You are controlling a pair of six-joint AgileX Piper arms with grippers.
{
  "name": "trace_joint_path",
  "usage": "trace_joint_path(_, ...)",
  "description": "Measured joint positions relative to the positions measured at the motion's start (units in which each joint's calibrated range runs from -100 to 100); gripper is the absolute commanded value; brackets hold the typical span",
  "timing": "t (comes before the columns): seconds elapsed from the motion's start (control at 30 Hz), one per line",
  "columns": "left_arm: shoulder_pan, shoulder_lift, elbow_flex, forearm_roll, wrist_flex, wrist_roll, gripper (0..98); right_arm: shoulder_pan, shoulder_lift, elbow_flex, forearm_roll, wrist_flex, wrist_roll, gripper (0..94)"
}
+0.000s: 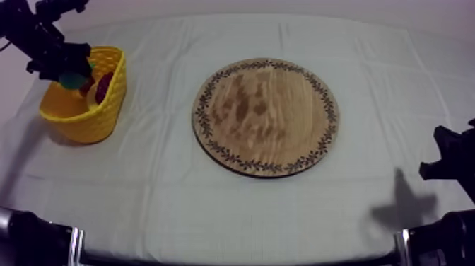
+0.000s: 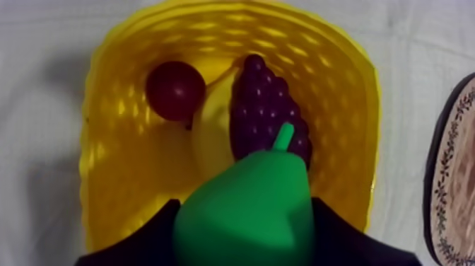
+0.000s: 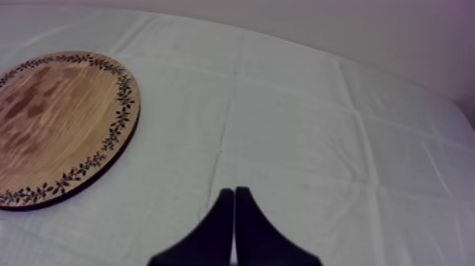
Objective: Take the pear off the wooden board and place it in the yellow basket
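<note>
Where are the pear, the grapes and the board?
pear (image 2: 244, 212), left wrist view, on its green body.
grapes (image 2: 265, 110), left wrist view, middle of the bunch.
board (image 1: 265, 117), top view, on its bare wooden middle.

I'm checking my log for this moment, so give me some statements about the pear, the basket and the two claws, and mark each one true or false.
1. The pear lies on the board. False: the left claw is shut on it above the basket, away from the board.
2. Grapes are in the basket. True.
3. The right claw is open. False: its fingers lie together, shut on nothing.
4. A small red fruit is in the basket. True.
</note>
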Motion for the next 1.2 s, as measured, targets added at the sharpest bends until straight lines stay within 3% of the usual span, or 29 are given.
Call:
trace_joint_path(0.07,0.0,0.1,0.7,0.25,-1.1,-0.2,82.1,0.0,0.0,0.0,0.0,0.0,0.0,0.3)
trace_joint_path(0.17,0.1,0.1,1.6,0.87,-1.9,-0.5,92.3,0.0,0.0,0.0,0.0,0.1,0.0,0.3)
trace_joint_path(0.33,0.2,-0.5,1.4,1.91,-3.6,-1.5,96.7,0.0,0.0,0.0,0.0,0.1,0.0,0.3)
trace_joint_path(0.53,0.0,-1.3,1.6,1.84,-3.5,-1.2,95.0,0.0,0.0,0.0,0.0,0.1,0.0,0.3)
trace_joint_path(0.67,-0.6,-2.6,2.7,1.76,-3.4,-1.7,80.4,0.0,0.0,0.0,0.0,0.1,0.0,0.3)
trace_joint_path(0.83,-0.6,-5.8,5.4,1.69,-5.6,-2.4,42.1,0.0,0.0,0.0,0.0,0.1,0.0,0.3)
trace_joint_path(0.9,-0.6,-7.4,6.9,1.69,-6.8,-2.4,31.3,0.0,0.0,0.0,0.0,0.1,0.0,0.3)
trace_joint_path(1.2,-0.8,-15.9,16.3,1.78,-12.3,-1.7,10.5,0.0,0.0,0.0,0.0,0.1,0.0,0.3)
